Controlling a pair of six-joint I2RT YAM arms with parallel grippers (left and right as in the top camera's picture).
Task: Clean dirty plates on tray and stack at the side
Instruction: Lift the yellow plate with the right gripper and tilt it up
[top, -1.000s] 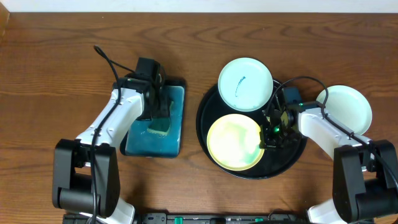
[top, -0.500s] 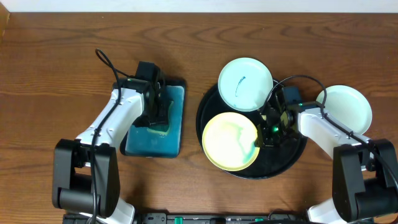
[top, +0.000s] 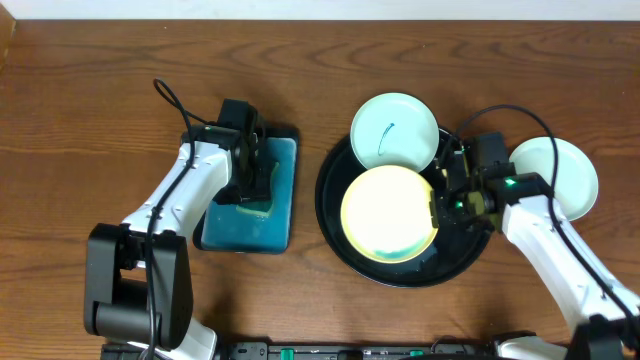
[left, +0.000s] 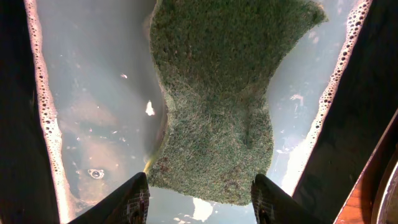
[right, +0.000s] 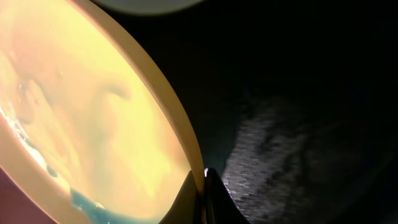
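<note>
Overhead: in the last second the yellow plate (top: 390, 212) swung right and apparently lifted over the black tray (top: 326, 185), rim pinched in the closed right gripper (top: 438, 207), ready for wiping; the left gripper (left: 202, 198) straddled the sponge (left: 217, 124) in the teal tray (top: 282, 222).

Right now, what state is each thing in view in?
yellow plate: rim pinched, teal smear at one edge
right gripper: shut on the yellow plate
scribbled mint plate: dirty, across the far rim of the black tray
plain mint plate: on the table, no marks seen
sponge: lying in the teal tray
teal tray: holds soapy water
left gripper: jaws apart astride the sponge, grip unclear
</note>
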